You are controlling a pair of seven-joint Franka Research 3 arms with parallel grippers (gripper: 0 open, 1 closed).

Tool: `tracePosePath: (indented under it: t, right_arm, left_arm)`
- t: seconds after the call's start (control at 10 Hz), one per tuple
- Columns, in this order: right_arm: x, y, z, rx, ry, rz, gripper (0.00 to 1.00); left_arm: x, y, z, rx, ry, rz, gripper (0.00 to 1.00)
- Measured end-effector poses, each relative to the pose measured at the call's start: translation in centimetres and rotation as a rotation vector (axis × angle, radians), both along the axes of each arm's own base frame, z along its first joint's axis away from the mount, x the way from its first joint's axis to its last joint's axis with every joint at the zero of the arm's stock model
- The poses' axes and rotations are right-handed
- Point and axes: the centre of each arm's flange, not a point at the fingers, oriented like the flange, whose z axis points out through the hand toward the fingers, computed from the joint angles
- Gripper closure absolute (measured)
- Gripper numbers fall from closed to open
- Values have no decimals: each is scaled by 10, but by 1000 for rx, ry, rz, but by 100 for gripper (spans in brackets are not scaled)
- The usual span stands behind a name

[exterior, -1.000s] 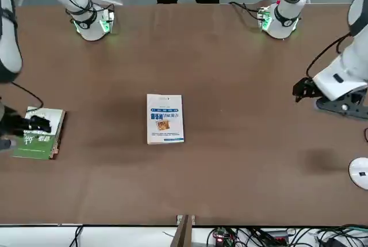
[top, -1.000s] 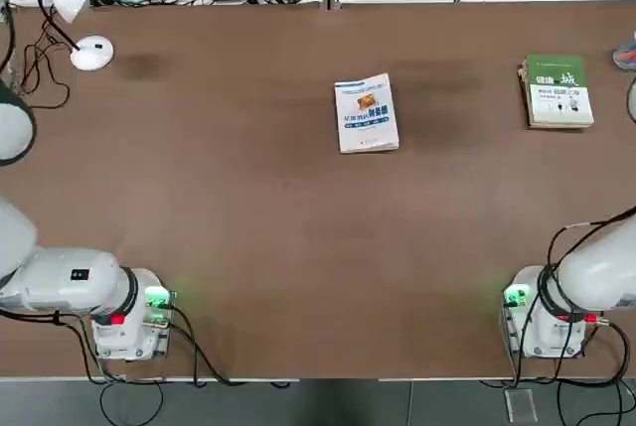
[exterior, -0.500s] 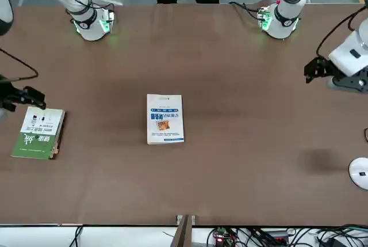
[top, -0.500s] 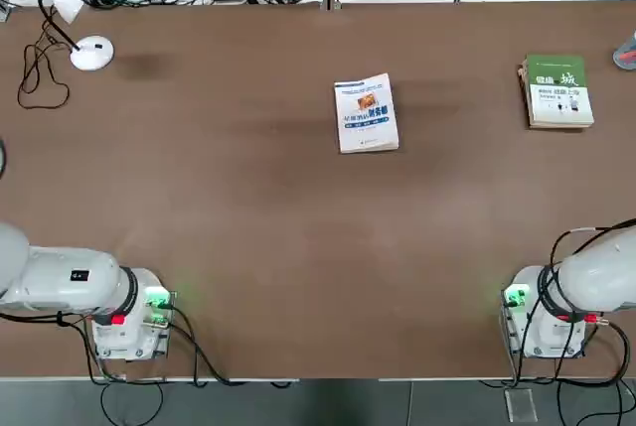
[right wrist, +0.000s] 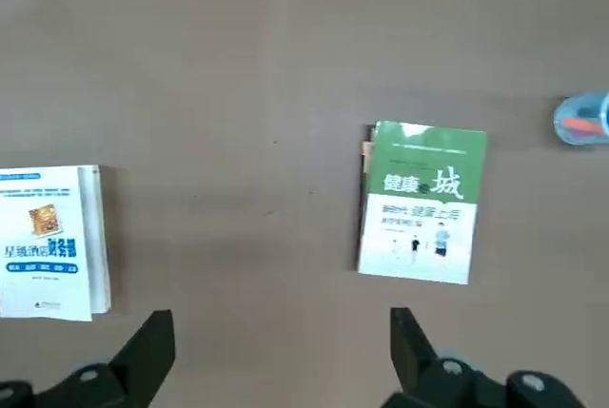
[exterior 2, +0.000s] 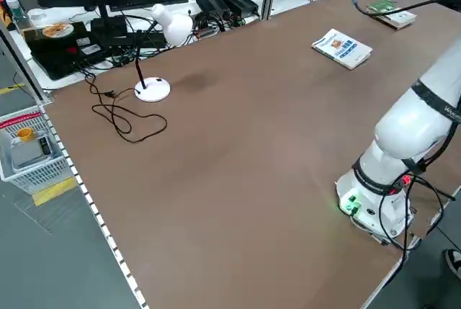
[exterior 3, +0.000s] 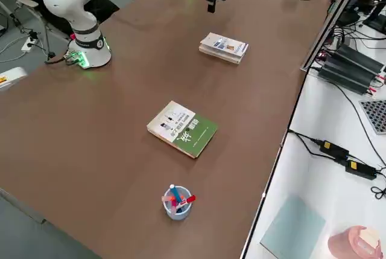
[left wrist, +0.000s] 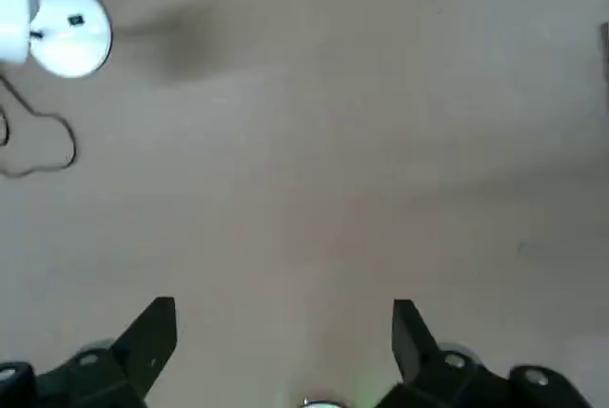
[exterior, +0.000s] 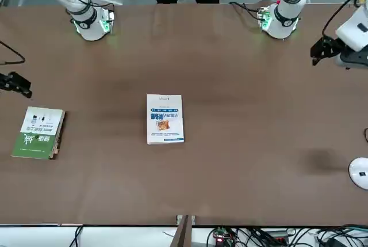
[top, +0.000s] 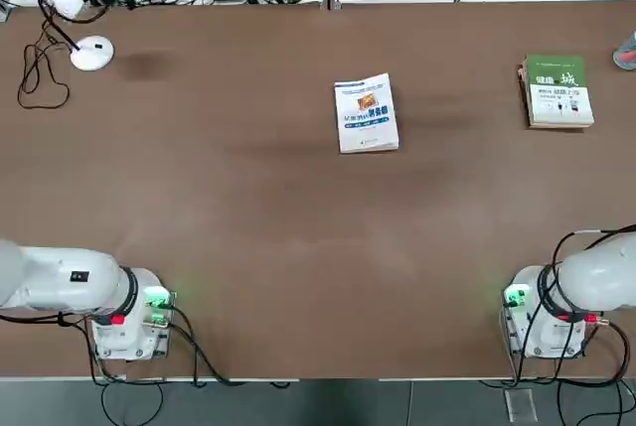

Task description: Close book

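The book (top: 367, 113), a thin paperback with a white cover, blue band and small orange picture, lies shut and flat near the middle of the brown table (top: 258, 217), slightly toward twelve o'clock in the top view. At about three o'clock from it, well apart and near the table's right edge, lies a green-and-white book (top: 557, 91), also closed. A blue pen cup (right wrist: 582, 121) stands just beyond that book. At ten o'clock, in the far left corner, sits a white desk lamp (top: 82, 39) with a round base and a trailing black cable.

The left gripper (left wrist: 284, 332) hangs high over bare table near the lamp, its jaws spread wide and empty. The right gripper (right wrist: 282, 340) hangs high above the table between the two books, jaws likewise wide and holding nothing.
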Motion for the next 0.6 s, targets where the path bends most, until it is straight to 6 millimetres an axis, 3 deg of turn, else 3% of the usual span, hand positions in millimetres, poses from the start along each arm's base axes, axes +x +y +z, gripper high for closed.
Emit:
tracePosePath:
  t: [0.3, 0.6]
  right_arm:
    - [-12, -13, 9, -5, 21, -23, 0]
    - [-20, -34, 7, -7, 67, -63, 0]
  left_arm:
    - [-1, 39, 3, -11, 11, 42, 0]
    - [8, 82, -8, -31, 36, 92, 0]
